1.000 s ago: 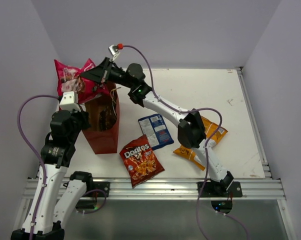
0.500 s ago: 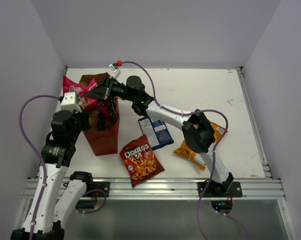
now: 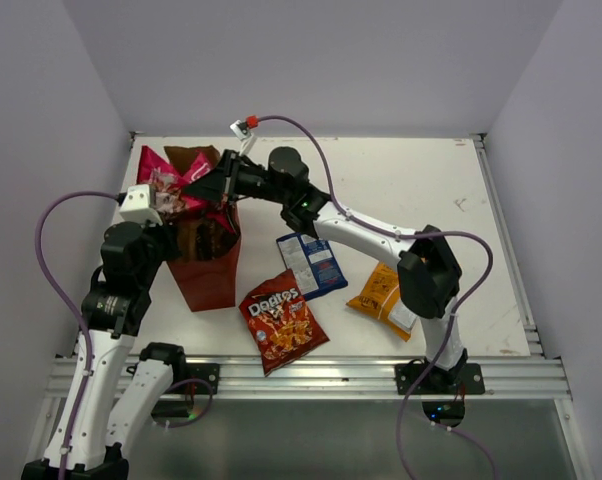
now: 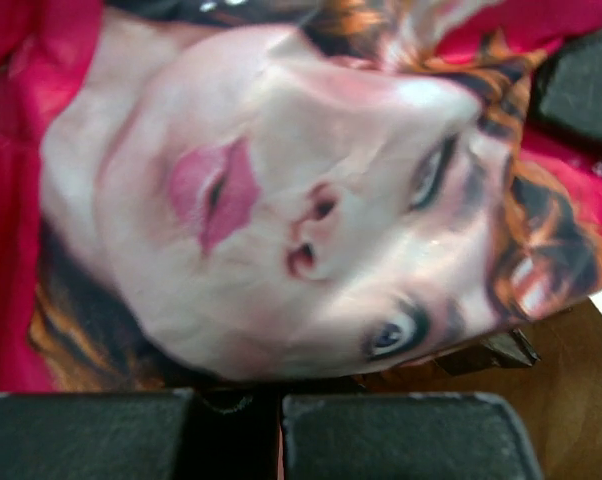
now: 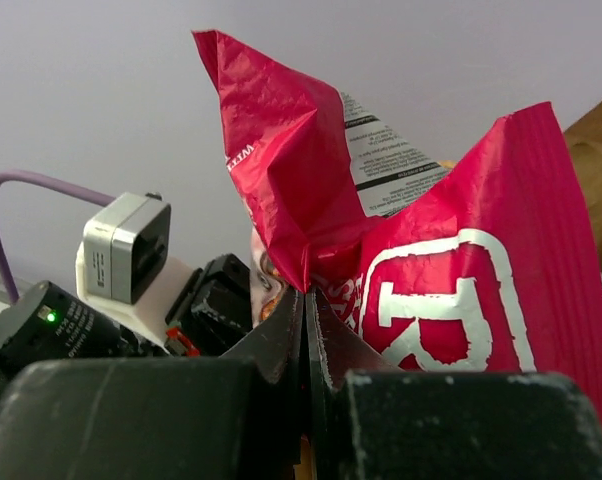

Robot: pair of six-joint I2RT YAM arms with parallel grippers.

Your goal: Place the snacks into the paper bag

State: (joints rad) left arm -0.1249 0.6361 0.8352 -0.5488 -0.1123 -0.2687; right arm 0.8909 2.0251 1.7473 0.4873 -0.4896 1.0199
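Observation:
The paper bag (image 3: 209,275) stands upright at the left. My right gripper (image 3: 203,186) is shut on a fold of the pink-magenta packet (image 3: 167,183) and holds it over the bag's mouth; the packet also shows in the right wrist view (image 5: 451,290). My left gripper (image 3: 149,208) is at the bag's left rim, jaws nearly together on the paper edge, with the packet's printed face (image 4: 301,200) right in front of it. The blue-and-white packet (image 3: 311,262), the Doritos packet (image 3: 281,320) and the orange-yellow packet (image 3: 379,295) lie on the table. Something dark shows inside the bag; I cannot tell what.
The white table (image 3: 421,190) is walled by grey panels at the back and sides. The right arm (image 3: 361,232) stretches across from the right base to the bag, above the blue-and-white packet. A metal rail (image 3: 311,378) runs along the near edge.
The right gripper has brought the pink-magenta packet down and rightward, from above the bag's far left corner to its mouth. The left arm has stayed put.

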